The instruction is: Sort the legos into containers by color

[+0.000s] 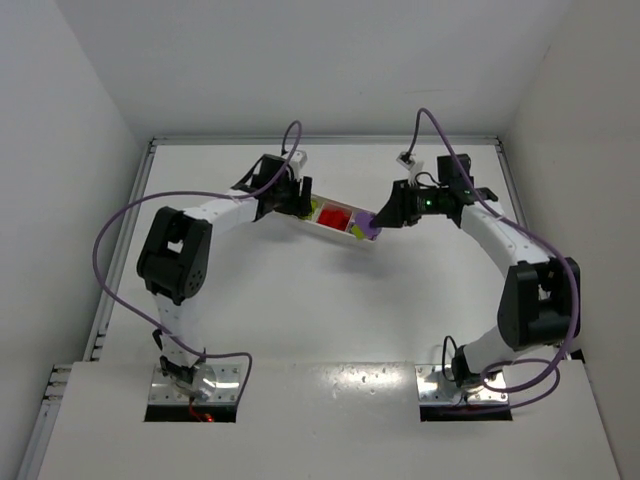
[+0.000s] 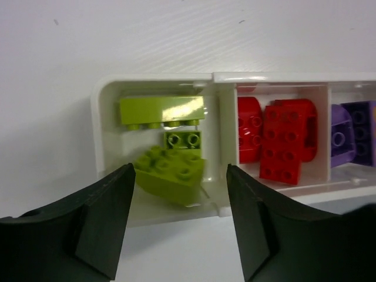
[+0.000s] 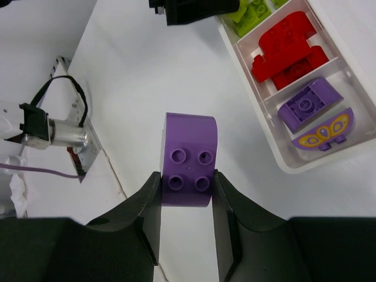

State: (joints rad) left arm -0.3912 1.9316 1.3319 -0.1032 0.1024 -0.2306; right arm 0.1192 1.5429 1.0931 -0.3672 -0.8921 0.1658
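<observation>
The long white tray [image 1: 322,229] lies slanted at mid-table. In the left wrist view its left compartment [image 2: 158,78] holds three yellow-green legos [image 2: 161,109], one of them [image 2: 173,173] tilted against the near wall. Three red legos [image 2: 286,141] fill the middle compartment and purple ones [image 2: 352,132] the right. My left gripper [image 2: 180,176] hovers open just before the green compartment, with nothing between its fingers. My right gripper [image 3: 187,176] is shut on a purple arched lego [image 3: 189,147], held above the table beside the tray's purple end [image 3: 282,161], where a purple lego [image 3: 308,104] and a butterfly piece [image 3: 323,134] lie.
White walls close in the table on three sides, with a raised rail [image 1: 130,230] along the left edge. Purple cables [image 1: 120,225] loop from both arms. The arm bases stand on metal plates [image 1: 195,385] at the near edge.
</observation>
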